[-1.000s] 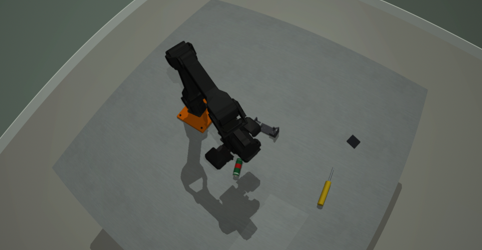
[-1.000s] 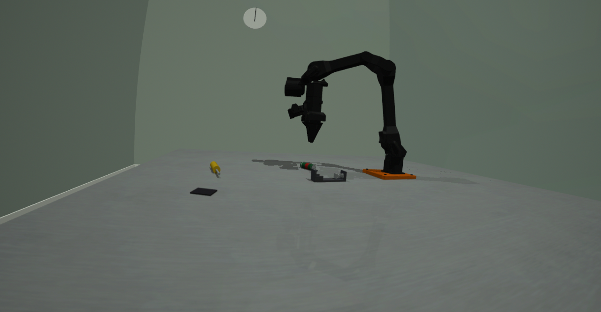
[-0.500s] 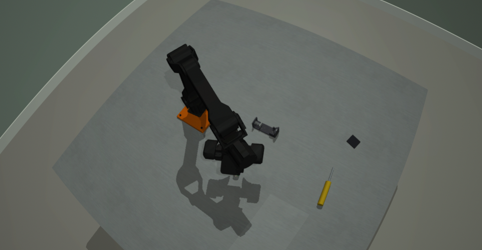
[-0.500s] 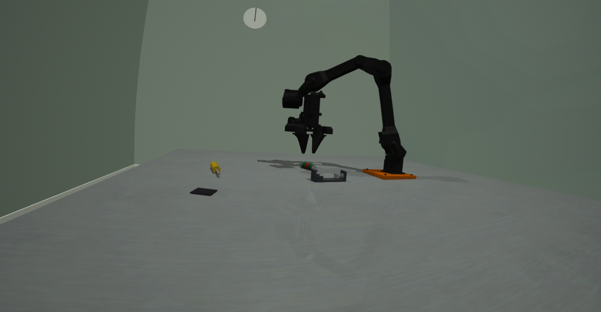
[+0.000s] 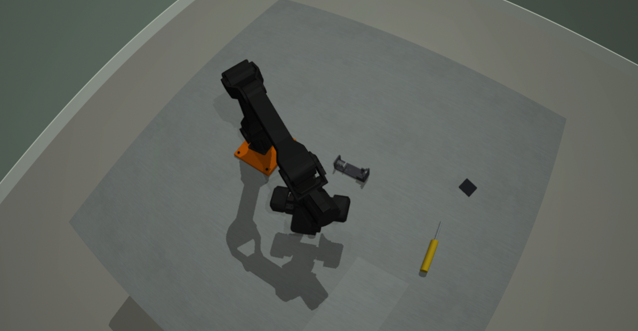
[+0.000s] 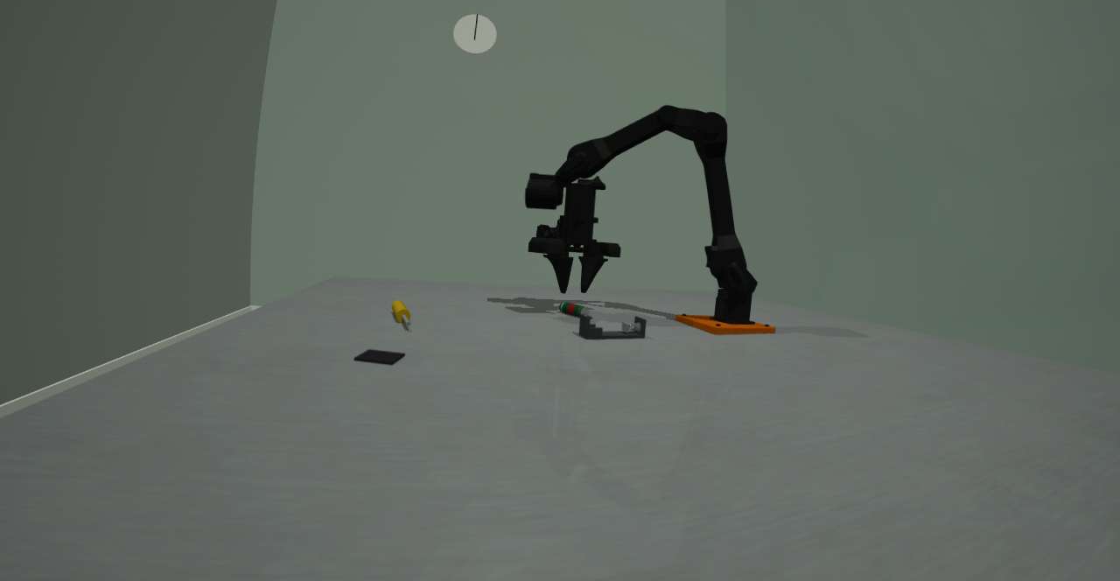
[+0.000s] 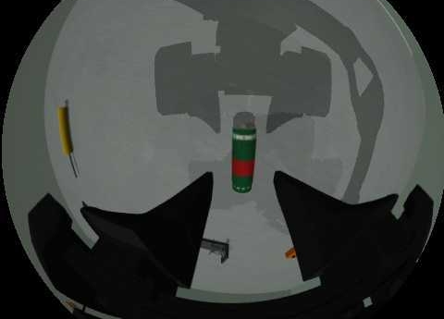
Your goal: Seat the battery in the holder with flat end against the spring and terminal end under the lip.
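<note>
The green battery with a red band (image 6: 571, 309) (image 7: 243, 166) lies on its side on the table; the arm hides it in the top view. In the wrist view it points lengthwise away from me, terminal end far. My gripper (image 6: 574, 292) (image 7: 243, 177) is open and empty, pointing down above the battery, with a finger to either side of its line in the wrist view. The dark holder (image 5: 352, 170) (image 6: 614, 334) stands empty on the table beside the battery, its spring at the end nearer the arm's base. In the wrist view the left finger partly hides the holder (image 7: 216, 248).
A yellow-handled screwdriver (image 5: 429, 255) (image 6: 401, 311) (image 7: 66, 130) lies on the table, well away from the holder. A flat black square (image 5: 467, 187) (image 6: 380, 356) lies beyond the holder. The orange base plate (image 5: 267, 167) (image 6: 731, 327) (image 7: 290, 253) carries the arm.
</note>
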{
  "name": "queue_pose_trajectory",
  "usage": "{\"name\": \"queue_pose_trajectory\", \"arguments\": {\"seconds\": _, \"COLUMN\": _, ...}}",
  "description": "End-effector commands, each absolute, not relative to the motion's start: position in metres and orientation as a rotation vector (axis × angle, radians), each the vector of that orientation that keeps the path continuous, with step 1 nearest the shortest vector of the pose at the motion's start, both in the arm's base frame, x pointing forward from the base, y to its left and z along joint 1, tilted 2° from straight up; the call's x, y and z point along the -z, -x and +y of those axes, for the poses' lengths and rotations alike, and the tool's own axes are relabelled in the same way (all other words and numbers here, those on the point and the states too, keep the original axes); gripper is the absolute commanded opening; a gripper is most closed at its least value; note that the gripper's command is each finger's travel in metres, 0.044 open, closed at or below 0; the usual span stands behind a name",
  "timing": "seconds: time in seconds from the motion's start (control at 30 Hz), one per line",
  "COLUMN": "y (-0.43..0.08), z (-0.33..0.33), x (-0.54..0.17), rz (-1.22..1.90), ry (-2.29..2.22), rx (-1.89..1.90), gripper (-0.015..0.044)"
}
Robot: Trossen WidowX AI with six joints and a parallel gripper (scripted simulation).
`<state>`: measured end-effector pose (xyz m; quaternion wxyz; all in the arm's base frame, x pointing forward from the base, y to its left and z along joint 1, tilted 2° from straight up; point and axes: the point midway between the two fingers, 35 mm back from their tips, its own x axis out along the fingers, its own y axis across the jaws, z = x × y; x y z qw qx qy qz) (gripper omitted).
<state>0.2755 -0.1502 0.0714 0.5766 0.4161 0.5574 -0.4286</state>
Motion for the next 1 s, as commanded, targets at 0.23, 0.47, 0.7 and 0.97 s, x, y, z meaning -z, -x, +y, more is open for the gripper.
{"name": "queue_pose_trajectory", "arguments": {"seconds": 0.23, "y": -0.274, "z": -0.150, "x": -0.052, "rz": 1.309, "ry": -0.975, "rx": 1.011, "gripper": 0.0231}}
{"name": "queue_pose_trajectory", "arguments": {"seconds": 0.47, "y": -0.274, "z": -0.151, "x": -0.041, "rz": 1.309, "ry": -0.975, "rx": 1.011, "gripper": 0.0231}}
{"name": "queue_pose_trajectory", "arguments": {"seconds": 0.7, "y": -0.273, "z": -0.150, "x": -0.031, "rz": 1.309, "ry": -0.975, "rx": 1.011, "gripper": 0.0231}}
{"name": "queue_pose_trajectory", "arguments": {"seconds": 0.97, "y": -0.273, "z": -0.150, "x": -0.031, "rz": 1.309, "ry": -0.975, "rx": 1.011, "gripper": 0.0106}}
